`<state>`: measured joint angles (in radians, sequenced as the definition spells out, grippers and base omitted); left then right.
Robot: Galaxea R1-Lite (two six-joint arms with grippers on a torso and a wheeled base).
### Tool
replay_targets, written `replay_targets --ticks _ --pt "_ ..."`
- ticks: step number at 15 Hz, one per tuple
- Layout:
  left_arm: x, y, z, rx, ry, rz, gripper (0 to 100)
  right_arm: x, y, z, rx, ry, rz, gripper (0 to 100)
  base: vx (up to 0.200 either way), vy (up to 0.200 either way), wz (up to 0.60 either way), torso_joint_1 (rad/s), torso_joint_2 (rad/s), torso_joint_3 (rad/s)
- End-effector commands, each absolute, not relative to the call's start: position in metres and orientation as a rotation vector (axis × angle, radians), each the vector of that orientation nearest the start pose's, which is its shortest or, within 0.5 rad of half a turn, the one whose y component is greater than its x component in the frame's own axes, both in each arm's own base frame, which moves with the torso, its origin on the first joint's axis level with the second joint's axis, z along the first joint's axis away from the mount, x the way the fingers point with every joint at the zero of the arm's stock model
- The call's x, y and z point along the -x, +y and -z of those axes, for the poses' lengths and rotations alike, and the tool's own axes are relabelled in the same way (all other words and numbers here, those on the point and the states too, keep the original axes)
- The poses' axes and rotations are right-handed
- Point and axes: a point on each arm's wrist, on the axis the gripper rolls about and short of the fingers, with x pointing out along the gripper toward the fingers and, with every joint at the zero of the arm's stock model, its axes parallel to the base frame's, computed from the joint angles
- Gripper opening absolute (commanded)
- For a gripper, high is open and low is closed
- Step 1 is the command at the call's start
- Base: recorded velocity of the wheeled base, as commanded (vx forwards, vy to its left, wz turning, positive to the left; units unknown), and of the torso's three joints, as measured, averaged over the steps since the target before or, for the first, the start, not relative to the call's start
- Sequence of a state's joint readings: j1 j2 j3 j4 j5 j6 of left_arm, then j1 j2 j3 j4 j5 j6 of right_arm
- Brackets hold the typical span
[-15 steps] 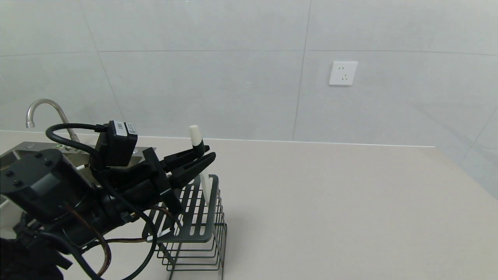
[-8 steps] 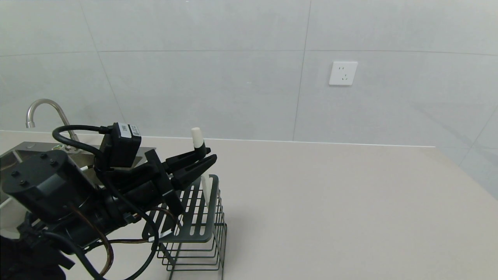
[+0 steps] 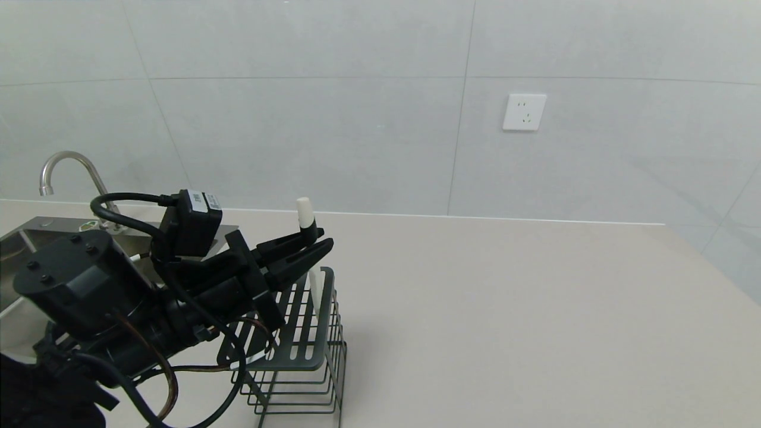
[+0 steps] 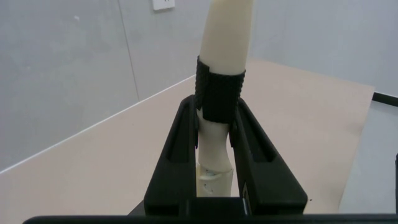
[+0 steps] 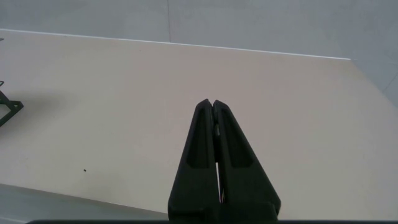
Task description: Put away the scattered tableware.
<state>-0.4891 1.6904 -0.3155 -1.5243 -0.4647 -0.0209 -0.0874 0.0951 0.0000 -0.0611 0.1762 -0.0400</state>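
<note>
Head view: L fingers tight on white utensil at rack; R fingers out of view; cam label unreadable.

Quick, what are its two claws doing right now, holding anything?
Left gripper: closed on a white utensil.
Right gripper: closed, holding nothing.

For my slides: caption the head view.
Left end effector holds a white utensil upright over the wire rack.

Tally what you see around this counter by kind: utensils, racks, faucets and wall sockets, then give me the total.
cream utensil: 1
wire rack: 1
faucet: 1
wall socket: 1
Total: 4
</note>
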Motion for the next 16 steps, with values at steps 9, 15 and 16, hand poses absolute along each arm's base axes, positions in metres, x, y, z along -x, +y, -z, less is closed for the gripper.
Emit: replay_targets --ticks 9,15,16 --pt "-0.214 -0.125 -0.145 0.02 -0.099 0.954 0 0.015 0.005 -0.084 0.037 0.033 -0.09 0 0.0 0.0 0.0 0.0 0.0 0.0" --pt "-0.204 -0.119 -0.136 0.019 -0.049 0.95 0 0.015 0.005 -0.084 0.037 0.033 -0.09 0 0.0 0.0 0.0 0.0 0.0 0.0" --pt "-0.204 -0.119 -0.135 0.019 -0.046 0.948 0 0.015 0.005 -0.084 0.037 0.033 -0.09 0 0.0 0.0 0.0 0.0 0.0 0.0"
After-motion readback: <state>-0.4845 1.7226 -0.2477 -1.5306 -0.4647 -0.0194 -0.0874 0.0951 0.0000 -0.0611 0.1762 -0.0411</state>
